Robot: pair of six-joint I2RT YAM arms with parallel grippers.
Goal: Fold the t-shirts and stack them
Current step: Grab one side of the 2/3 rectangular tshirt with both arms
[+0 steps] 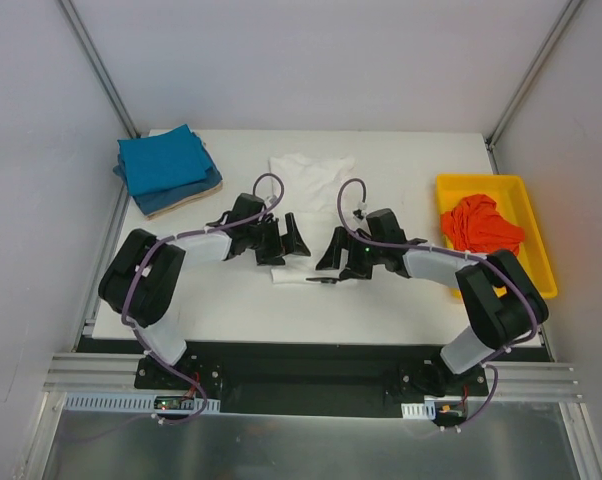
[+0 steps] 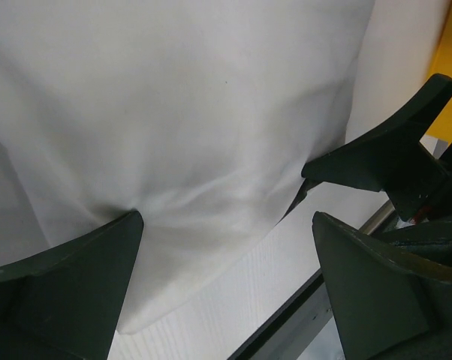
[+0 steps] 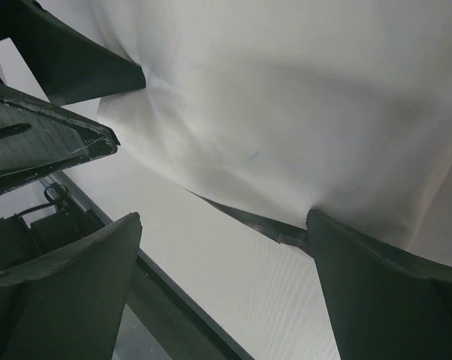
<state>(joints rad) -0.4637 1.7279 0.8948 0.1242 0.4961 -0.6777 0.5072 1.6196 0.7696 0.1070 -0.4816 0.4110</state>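
Left gripper [image 1: 284, 243], right gripper [image 1: 341, 255]: both spread wide, holding nothing, at white t-shirt [image 1: 311, 180] near edge; pinch both corners evenly before folding

Matt white cloth shirt [image 1: 311, 178], glossy plastic tray [image 1: 481, 181]
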